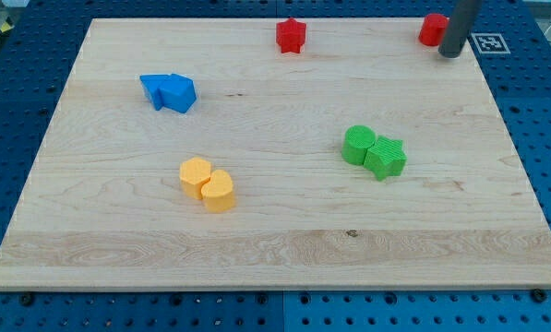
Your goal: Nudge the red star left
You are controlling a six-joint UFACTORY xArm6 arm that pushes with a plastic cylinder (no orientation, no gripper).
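Well left of my tip (pixel 451 53), red star (pixel 292 35).

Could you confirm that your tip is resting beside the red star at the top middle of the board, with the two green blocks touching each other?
Not quite: the camera view shows my tip at the top right, beside the other red block, well to the right of the red star. The two green blocks do touch.

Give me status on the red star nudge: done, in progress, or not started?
Done: nothing visible yet. The red star sits alone near the view's top edge, nothing touching it. In hand: my tip is far to its right, beside the other red block at the top right corner. Left: bring the tip to the star's right side and push it left.
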